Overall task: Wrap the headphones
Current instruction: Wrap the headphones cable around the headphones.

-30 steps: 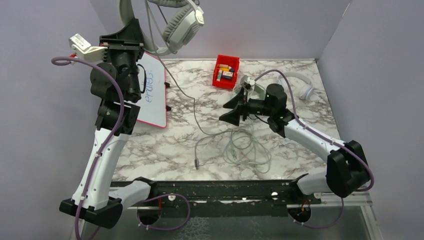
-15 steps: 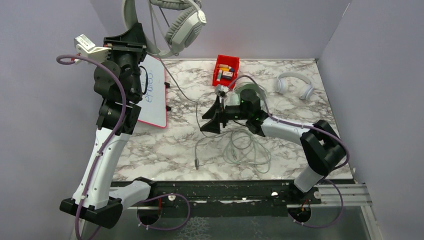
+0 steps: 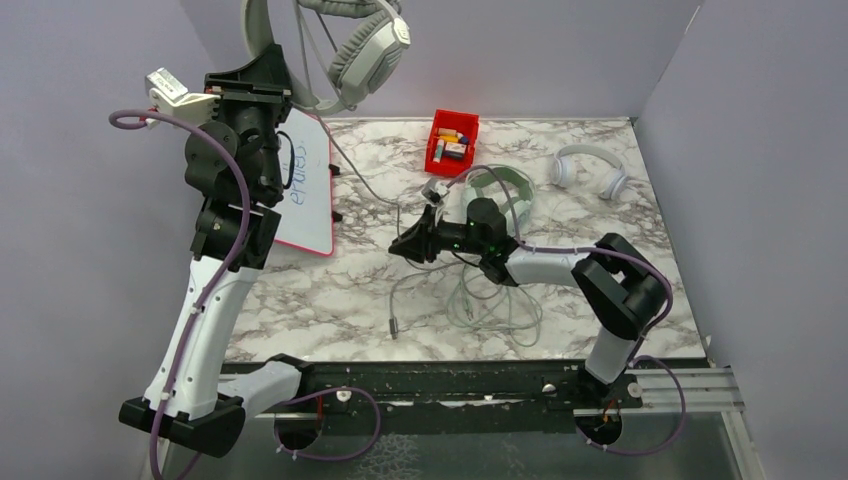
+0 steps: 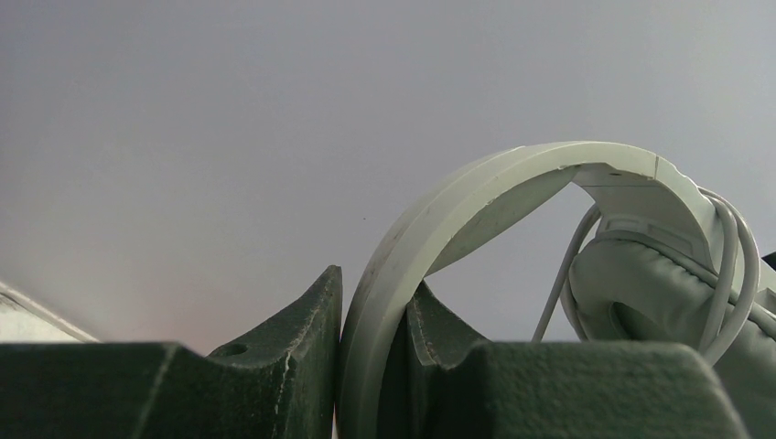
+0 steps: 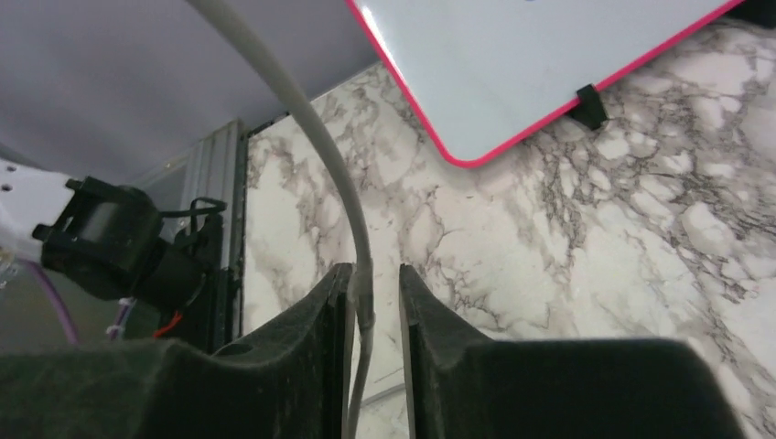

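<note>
Right, the left hand (image 3: pixel 258 78) is up high at the back left, its fingers clamped on the band of the grey-white headset (image 3: pixel 368 48), which hangs in the air. Its cable (image 5: pixel 322 137) drops down to the right hand (image 3: pixel 405 243), low over the marble surface (image 3: pixel 320 300) near the whiteboard (image 3: pixel 305 190). That hand's fingers are narrowly parted, with the cable between them. It lies against one finger, a slit showing beside the other. The mint-green headset (image 3: pixel 512 181) lies just behind the right arm, loose cable coils (image 3: pixel 490 300) in front. The small white headset (image 3: pixel 590 168) sits far right, the red bin (image 3: pixel 452 140) at the back.
</note>
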Action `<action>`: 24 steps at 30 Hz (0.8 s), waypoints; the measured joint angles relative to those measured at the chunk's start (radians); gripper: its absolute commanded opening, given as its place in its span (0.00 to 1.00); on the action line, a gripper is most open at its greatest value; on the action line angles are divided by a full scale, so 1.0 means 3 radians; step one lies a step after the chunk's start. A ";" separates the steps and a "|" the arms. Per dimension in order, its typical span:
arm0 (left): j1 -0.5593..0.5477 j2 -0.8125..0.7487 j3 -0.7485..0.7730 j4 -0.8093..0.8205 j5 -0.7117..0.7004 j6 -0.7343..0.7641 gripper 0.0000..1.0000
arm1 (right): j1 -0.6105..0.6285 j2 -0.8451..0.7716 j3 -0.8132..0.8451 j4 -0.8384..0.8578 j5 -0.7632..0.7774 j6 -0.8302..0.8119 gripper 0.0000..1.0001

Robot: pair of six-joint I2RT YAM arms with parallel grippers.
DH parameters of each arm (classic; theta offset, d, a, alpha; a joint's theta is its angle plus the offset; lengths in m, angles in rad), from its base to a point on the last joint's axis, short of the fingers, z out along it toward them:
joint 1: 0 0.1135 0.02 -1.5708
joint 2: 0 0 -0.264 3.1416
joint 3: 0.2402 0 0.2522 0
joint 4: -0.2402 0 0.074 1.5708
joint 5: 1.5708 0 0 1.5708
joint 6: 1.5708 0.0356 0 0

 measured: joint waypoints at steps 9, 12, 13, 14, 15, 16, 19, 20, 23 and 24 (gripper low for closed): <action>0.0000 -0.0005 0.0042 -0.0090 0.0000 0.0056 0.00 | -0.0051 -0.0203 -0.0623 0.0261 0.0409 -0.0041 0.00; 0.0000 -0.0004 0.0047 -0.0140 0.0005 0.0086 0.00 | -0.0052 -0.0439 -0.0846 0.0262 0.0446 -0.0052 0.00; 0.0000 -0.0003 0.0050 -0.0149 0.0006 0.0092 0.00 | -0.0055 -0.0533 -0.0912 0.0248 0.0463 -0.0053 0.00; 0.0000 -0.0003 0.0050 -0.0154 0.0008 0.0099 0.00 | -0.0065 -0.0631 -0.0978 0.0230 0.0484 -0.0057 0.00; 0.0000 -0.0003 0.0051 -0.0159 0.0006 0.0100 0.00 | -0.0074 -0.0744 -0.1049 0.0210 0.0509 -0.0065 0.00; 0.0000 -0.0001 0.0051 -0.0160 0.0008 0.0100 0.00 | -0.0086 -0.0867 -0.1124 0.0181 0.0534 -0.0075 0.00; 0.0000 0.0006 0.0052 -0.0161 0.0008 0.0102 0.00 | -0.0120 -0.1209 -0.1302 0.0095 0.0586 -0.0122 0.00; 0.0000 0.0013 0.0052 -0.0163 0.0010 0.0100 0.00 | -0.0130 -0.1306 -0.1336 0.0037 0.0590 -0.0149 0.00; 0.0000 0.0029 0.0052 -0.0173 0.0042 0.0098 0.00 | -0.0163 -0.1502 -0.1394 -0.0088 0.0571 -0.0225 0.00; 0.0000 0.0036 0.0052 -0.0182 0.0060 0.0097 0.00 | -0.0173 -0.1539 -0.1409 -0.0118 0.0543 -0.0244 0.00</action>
